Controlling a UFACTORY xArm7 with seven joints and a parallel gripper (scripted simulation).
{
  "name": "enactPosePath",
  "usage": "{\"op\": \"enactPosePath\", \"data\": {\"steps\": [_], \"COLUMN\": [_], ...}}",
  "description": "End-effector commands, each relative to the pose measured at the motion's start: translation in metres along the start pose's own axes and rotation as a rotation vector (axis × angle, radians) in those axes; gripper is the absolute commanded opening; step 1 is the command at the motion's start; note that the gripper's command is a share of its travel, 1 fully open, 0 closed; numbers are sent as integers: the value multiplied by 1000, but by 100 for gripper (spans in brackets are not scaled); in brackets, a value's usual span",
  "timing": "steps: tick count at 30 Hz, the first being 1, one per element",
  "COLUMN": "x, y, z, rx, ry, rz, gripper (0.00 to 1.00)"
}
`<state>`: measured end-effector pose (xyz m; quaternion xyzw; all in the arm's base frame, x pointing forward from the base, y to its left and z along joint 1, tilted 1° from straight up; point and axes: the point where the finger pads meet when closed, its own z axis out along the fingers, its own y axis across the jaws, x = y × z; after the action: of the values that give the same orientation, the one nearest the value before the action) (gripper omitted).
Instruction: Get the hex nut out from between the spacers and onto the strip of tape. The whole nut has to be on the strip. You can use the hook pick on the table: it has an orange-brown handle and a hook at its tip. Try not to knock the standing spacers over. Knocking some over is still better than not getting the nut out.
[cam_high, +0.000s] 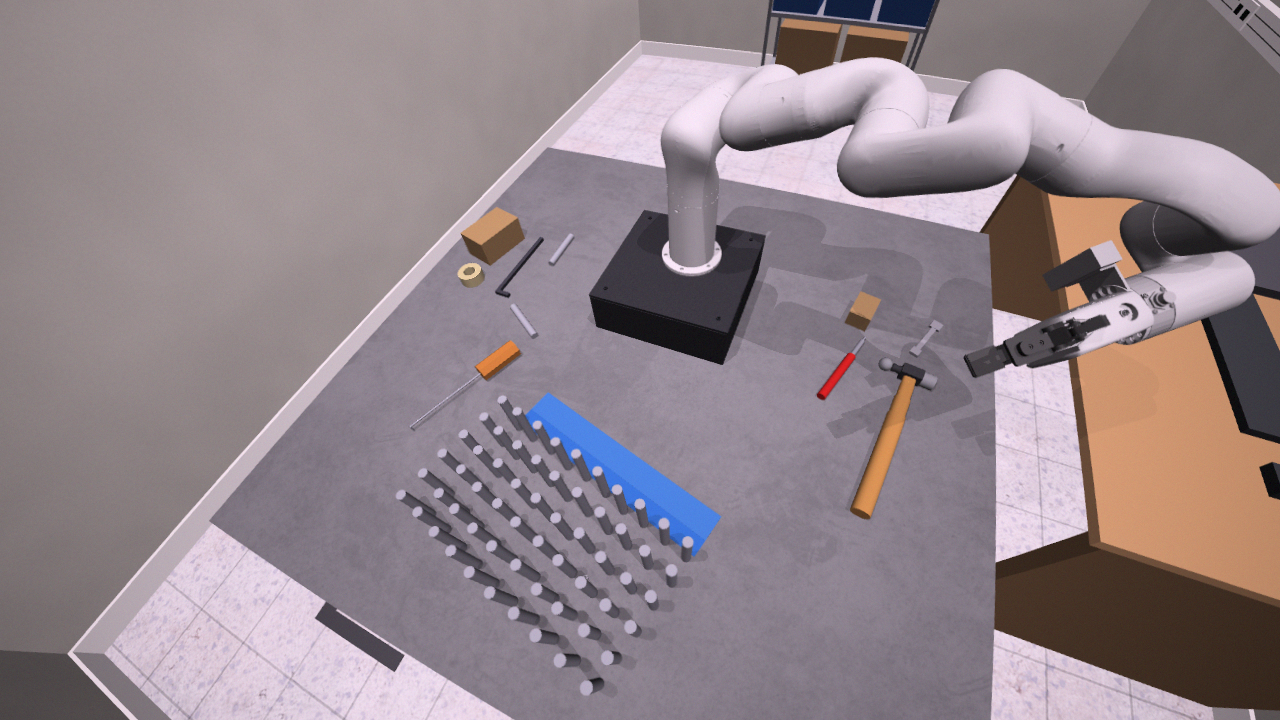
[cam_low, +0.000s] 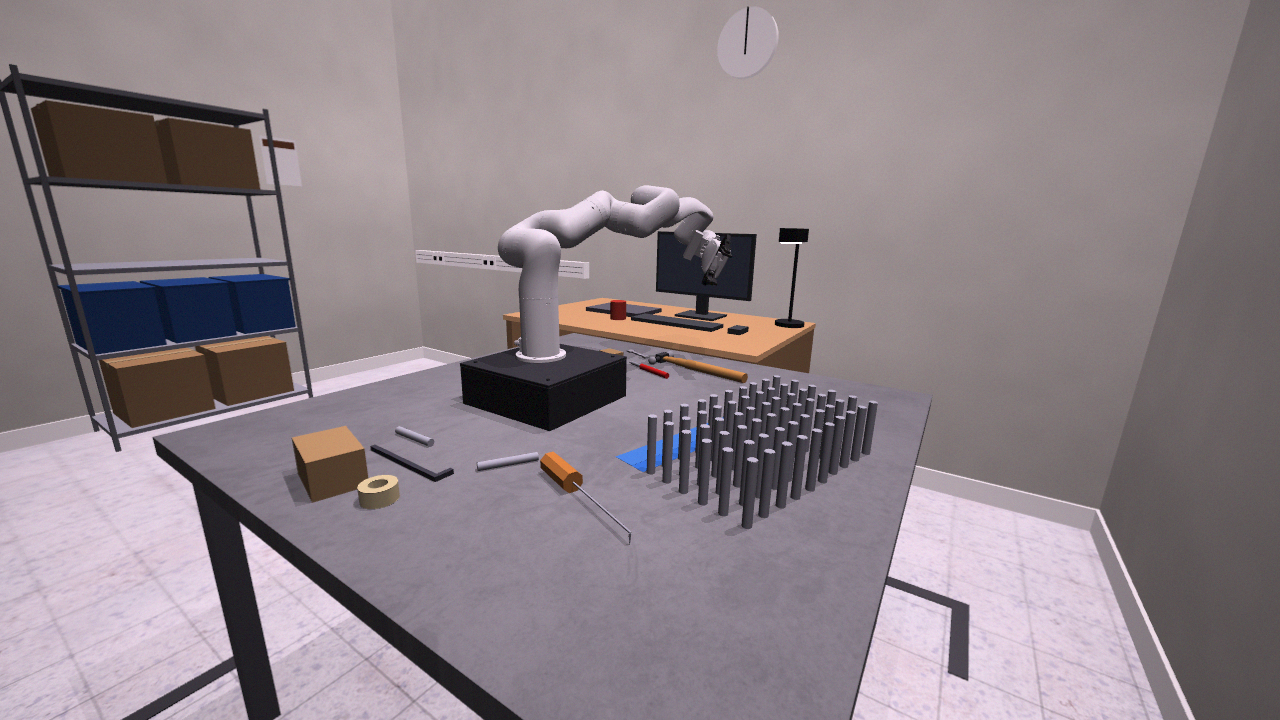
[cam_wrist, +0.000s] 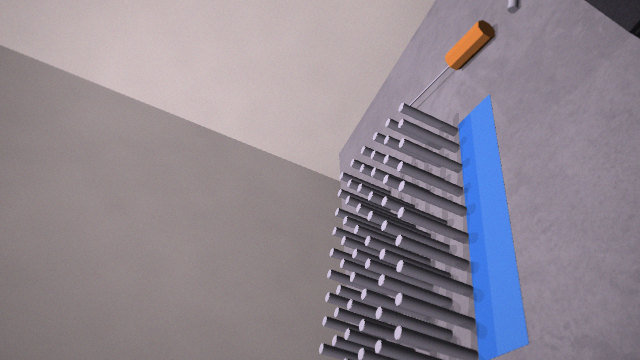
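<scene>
A dense grid of upright grey spacers (cam_high: 640, 512) (cam_low: 748, 488) (cam_wrist: 430, 120) stands on the grey table (cam_high: 787, 573). The hex nut is hidden among them; I cannot see it in any view. The blue strip of tape (cam_high: 626, 465) (cam_low: 637, 456) (cam_wrist: 490, 225) lies flat along the grid's side that faces the robot base. The hook pick (cam_high: 497, 359) (cam_low: 560, 467) (cam_wrist: 469, 45), with its orange-brown handle and thin shaft, lies beside a corner of the grid. My gripper (cam_high: 1011, 320) (cam_low: 713, 268) is open and empty, high in the air past the table's edge, far from the pick.
A hammer (cam_high: 886, 447), a red screwdriver (cam_high: 838, 376) and a small box (cam_high: 863, 309) lie on the table below the gripper's side. A cardboard box (cam_high: 492, 234), a tape roll (cam_high: 470, 274) and a black hex key (cam_high: 519, 265) lie beyond the pick. The black arm base (cam_high: 677, 295) stands mid-table; a desk (cam_high: 1154, 447) is beside it.
</scene>
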<state>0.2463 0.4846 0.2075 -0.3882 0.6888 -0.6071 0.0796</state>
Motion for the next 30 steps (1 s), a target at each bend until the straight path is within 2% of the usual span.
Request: {"op": "enactPosePath", "data": {"steps": [1,22,30], "x": [0,0,3], "y": [-2,-2,0], "z": [-1,0,12], "rx": [-3,-4,-28], "ry": [-2,-1,5], "rz": [4,5,22], "gripper": [100,100,100]}}
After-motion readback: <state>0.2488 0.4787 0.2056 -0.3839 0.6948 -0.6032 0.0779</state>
